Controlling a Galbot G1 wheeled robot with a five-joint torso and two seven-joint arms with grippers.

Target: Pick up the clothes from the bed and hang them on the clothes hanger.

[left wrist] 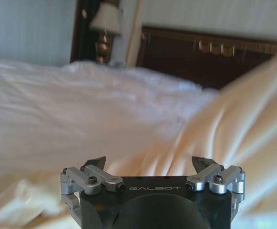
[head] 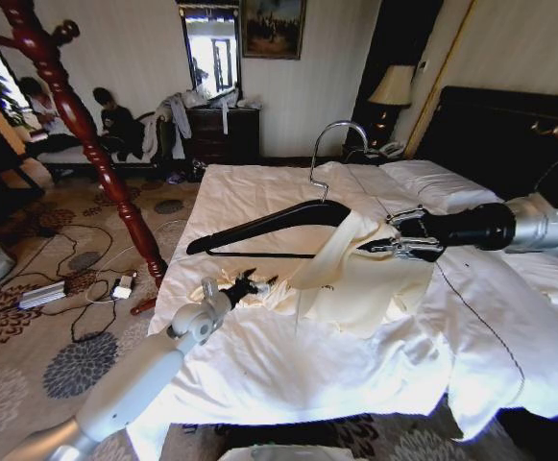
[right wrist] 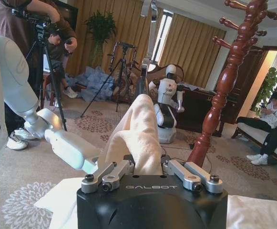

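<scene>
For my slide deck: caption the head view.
Right claw holds cream garment on black hanger over the bed; left claw open beside it.

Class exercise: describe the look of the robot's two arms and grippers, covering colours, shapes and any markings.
Both arms are smooth, rounded tubes in pale grey-white. The right gripper follows a black cylindrical wrist. The left gripper has a black body lettered GALBOT, silvery metal linkages with dark screws and black fingertips.

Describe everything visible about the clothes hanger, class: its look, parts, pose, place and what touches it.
The clothes hanger is thin, black and shoulder-shaped, with a lower bar and a slim silvery wire hook on top. It is held up above the bed, tilted, one arm reaching toward the robot's left. A cream garment drapes over its other shoulder, where the right end effector grips.
</scene>
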